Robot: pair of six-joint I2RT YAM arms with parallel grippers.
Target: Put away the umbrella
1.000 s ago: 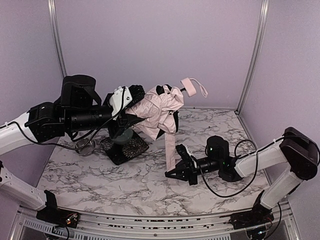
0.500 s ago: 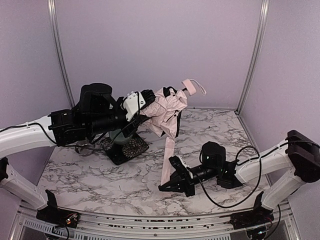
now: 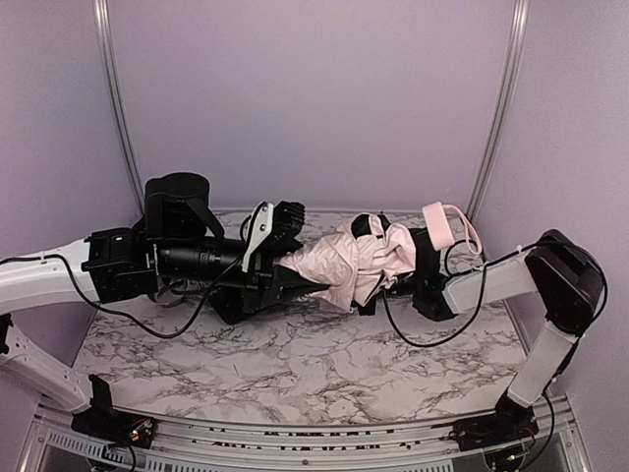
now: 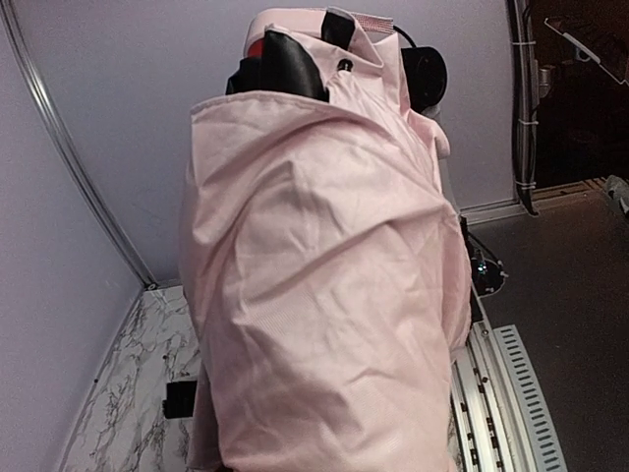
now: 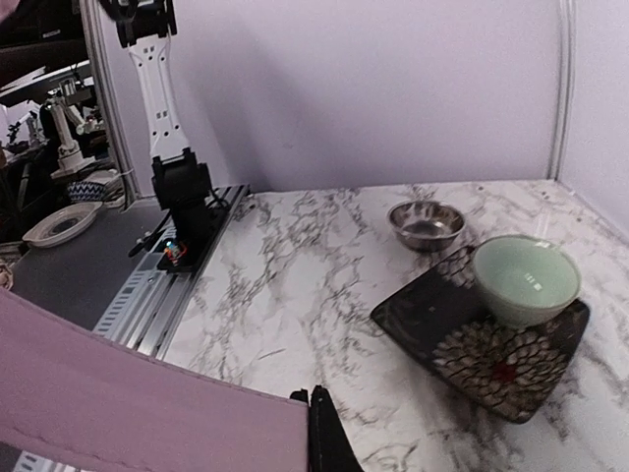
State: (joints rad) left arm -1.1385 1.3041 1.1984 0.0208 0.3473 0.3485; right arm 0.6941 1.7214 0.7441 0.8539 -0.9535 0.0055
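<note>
One crumpled pink fabric umbrella (image 3: 349,265) over veined marble table (image 3: 295,364)

A pale green bowl (image 5: 526,278) is sitting upright on a dark square mat with a floral pattern (image 5: 447,339). The mat is lying flat on the grey-veined white marble tabletop (image 5: 295,285). A small metal bowl (image 5: 426,224) is standing near the mat, not touching it. Lilac walls (image 3: 314,98) are enclosing the table, with aluminium posts (image 3: 116,108) running up the back corners.
</note>
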